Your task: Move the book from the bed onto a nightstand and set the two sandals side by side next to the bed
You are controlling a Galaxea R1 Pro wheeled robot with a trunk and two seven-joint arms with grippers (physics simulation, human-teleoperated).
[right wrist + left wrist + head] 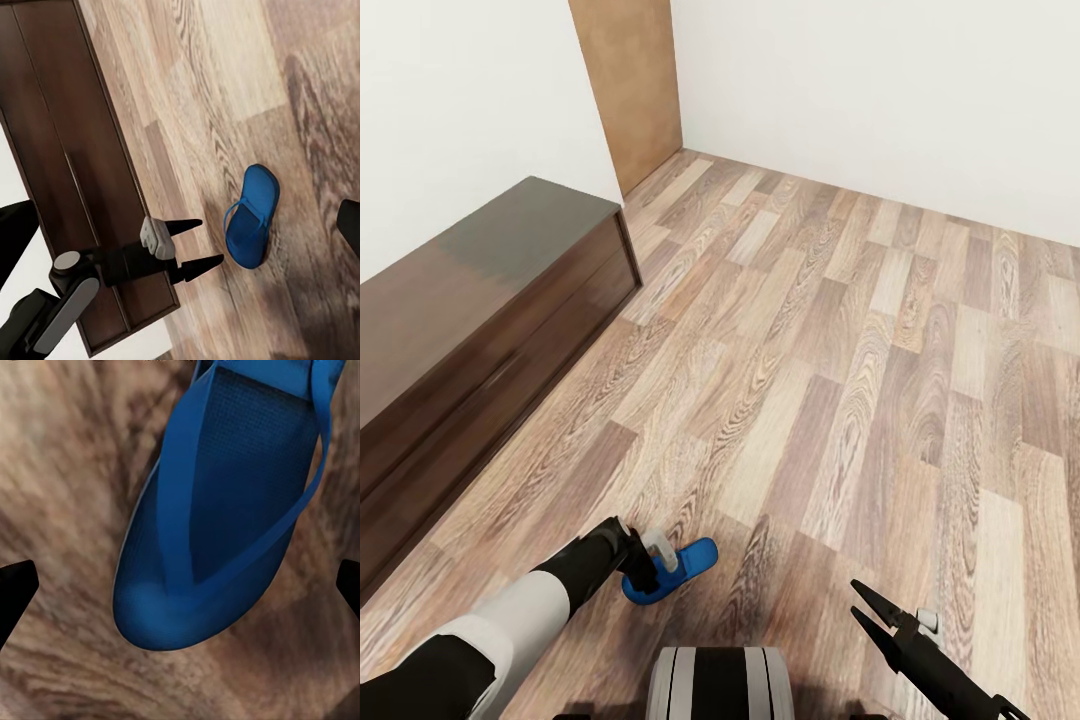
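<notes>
At the head view's bottom centre, the blue flip-flop (pixel 682 566) lies on the wood floor (pixel 840 350), long axis slanting up-right. The open left gripper (pixel 643 568) hovers directly above it; the right gripper (pixel 865 606), also open, is farther.

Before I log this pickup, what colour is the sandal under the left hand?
Bright blue, straps included; the sandal shows best in the left wrist view.

Sandal (pixel 678 564) bright blue; bench (pixel 470 330) dark glossy brown; floor (pixel 840 350) mixed tan-brown woodgrain planks; walls (pixel 880 90) white.
</notes>
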